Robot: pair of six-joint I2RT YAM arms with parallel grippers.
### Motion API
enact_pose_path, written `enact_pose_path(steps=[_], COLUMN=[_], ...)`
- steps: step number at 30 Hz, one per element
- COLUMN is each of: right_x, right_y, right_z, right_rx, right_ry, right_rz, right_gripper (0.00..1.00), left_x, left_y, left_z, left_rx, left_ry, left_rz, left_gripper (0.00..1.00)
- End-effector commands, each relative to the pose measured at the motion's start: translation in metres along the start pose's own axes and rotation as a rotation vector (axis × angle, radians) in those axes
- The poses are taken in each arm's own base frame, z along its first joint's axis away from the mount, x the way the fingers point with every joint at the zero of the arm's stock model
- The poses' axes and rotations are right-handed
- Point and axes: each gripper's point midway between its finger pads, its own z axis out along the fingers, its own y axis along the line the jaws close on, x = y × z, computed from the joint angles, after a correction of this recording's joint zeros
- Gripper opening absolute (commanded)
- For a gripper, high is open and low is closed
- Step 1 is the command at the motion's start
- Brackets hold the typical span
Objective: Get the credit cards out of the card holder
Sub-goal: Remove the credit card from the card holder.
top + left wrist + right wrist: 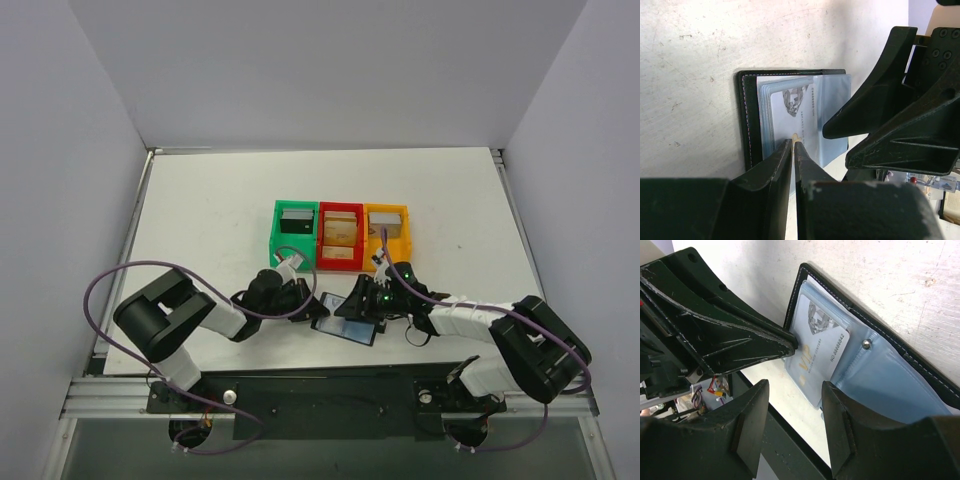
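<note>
The card holder (352,330) lies open on the white table between my two grippers, black-edged with pale blue-grey sleeves (900,385). A pale VIP credit card (820,350) sticks partly out of its sleeve. My left gripper (308,300) is shut, its tips (793,142) over that card. My right gripper (795,385) is open over the holder's near edge, one finger (840,425) above the sleeve. In the top view the right gripper (362,302) sits just right of the holder's fold.
Green (277,238), red (322,240) and orange (404,232) bins stand in a row just behind the grippers, each with card-like items inside. The table's front edge and a black rail (330,385) lie right below the holder.
</note>
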Motion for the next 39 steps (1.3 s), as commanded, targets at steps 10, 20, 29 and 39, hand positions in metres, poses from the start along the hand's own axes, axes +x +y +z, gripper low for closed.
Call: enact_pose_path(steps=[10,20,29,39], right_x=[-0.008,-0.011,-0.011,-0.011], right_y=[-0.003,0.001,0.002,0.004], right_z=[0.003,0.006,0.006,0.005], right_rx=[0.01,-0.001,-0.005,-0.013], right_ry=[-0.036,-0.033,-0.032,-0.029], right_rz=[-0.005,-0.006,-0.012,-0.013], right_gripper=[0.41,0.41,0.41,0.41], left_x=[0.001,-0.012,-0.021,-0.014], left_y=[0.009,-0.01,-0.013,0.017], left_z=[-0.008,-0.013,-0.017,-0.014], left_rx=[-0.033,-0.004,-0.032,-0.144], left_ry=[-0.022,-0.047,-0.068,-0.055], left_rz=[-0.01,0.019,0.05,0.032], left_gripper=[0.27,0.32,0.33,0.33])
